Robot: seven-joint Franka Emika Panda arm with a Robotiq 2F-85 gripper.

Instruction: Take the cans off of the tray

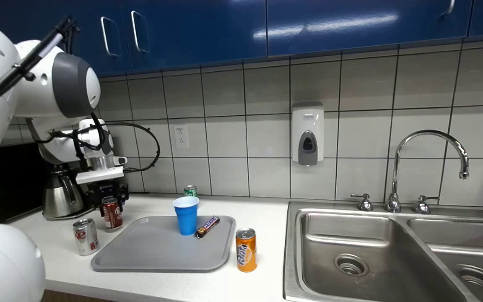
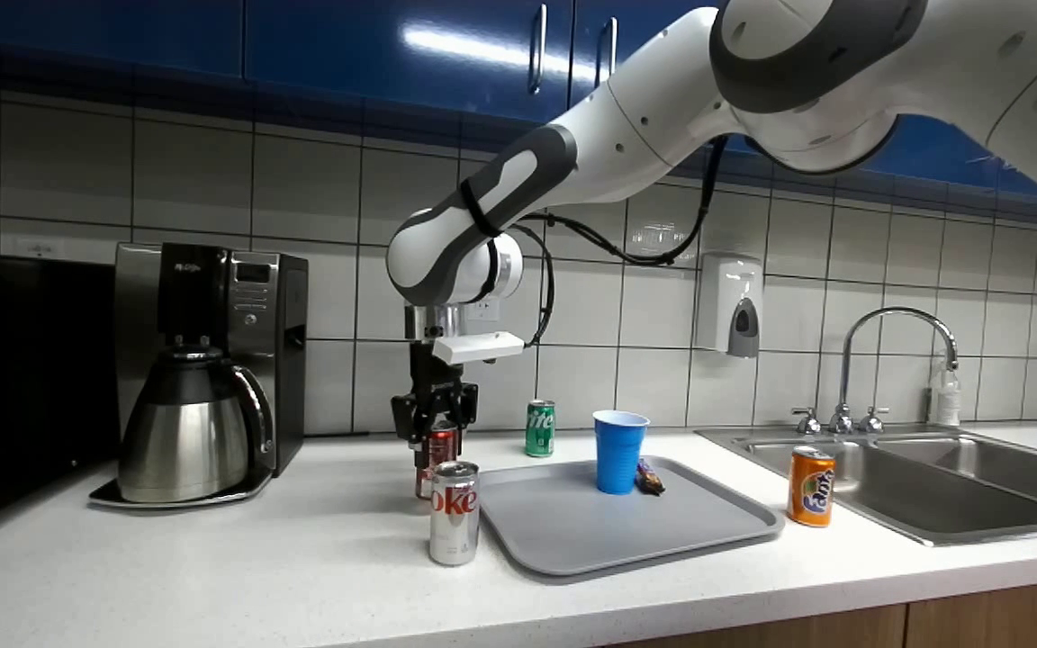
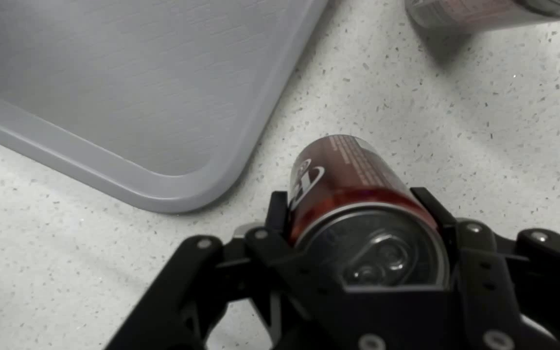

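One dark red can (image 3: 360,189), white-lettered, grey-topped

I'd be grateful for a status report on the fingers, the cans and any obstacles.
Fingers closed around dark red can, clear of tray. Silver can, orange can and green can also off tray. Silver can nearby; no obstacle seen.

Your pincer (image 3: 353,206) is black, the worktop (image 3: 503,155) white with dark flecks, the tray (image 1: 153,249) grey, while the dark red can (image 3: 348,172) wears white lettering, the silver can (image 2: 454,522) red, the orange can (image 1: 246,250) navy, and the cup (image 1: 187,219) is blue outside.
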